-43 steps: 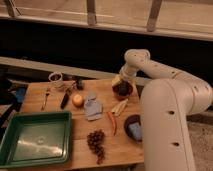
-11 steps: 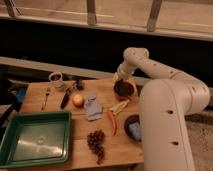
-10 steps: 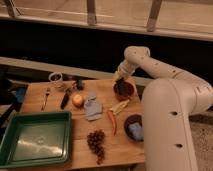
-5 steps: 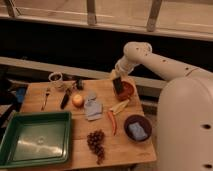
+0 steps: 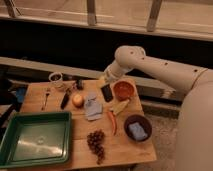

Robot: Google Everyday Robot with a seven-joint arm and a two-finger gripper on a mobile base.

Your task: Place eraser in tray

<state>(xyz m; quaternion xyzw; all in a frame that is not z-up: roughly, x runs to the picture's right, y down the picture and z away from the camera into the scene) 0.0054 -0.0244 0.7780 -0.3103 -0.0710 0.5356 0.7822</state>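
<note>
My white arm reaches in from the right over a light wooden table (image 5: 122, 149), and my gripper (image 5: 105, 83) hangs above the table's far half, up and to the right of the large green rectangular plastic tray (image 5: 35, 116). It is clamped on the small black rectangular eraser (image 5: 106, 93), which hangs tilted just below it, well apart from the tray. The tray sits at the table's near left corner, one side reaching the left edge. Right of the tray lies a bunch of dark grapes (image 5: 96, 143), and further right a dark round bowl (image 5: 137, 121) holds a blue-grey scrap. Beyond the tray, toward the far edge, lie a metal fork (image 5: 46, 97), a long black-handled utensil (image 5: 65, 99) and a white cup (image 5: 56, 78). Up and right of the tray sit a round orange fruit (image 5: 77, 100) and a folded blue-grey cloth (image 5: 92, 107), then a red chilli (image 5: 112, 122), a pale yellow piece of food (image 5: 120, 107) and an orange round bowl (image 5: 123, 90), which is just right of the eraser. Behind the table runs a low pale ledge against a dark wall, with metal-framed glazing above it. Grey floor shows to the right of the table.
</note>
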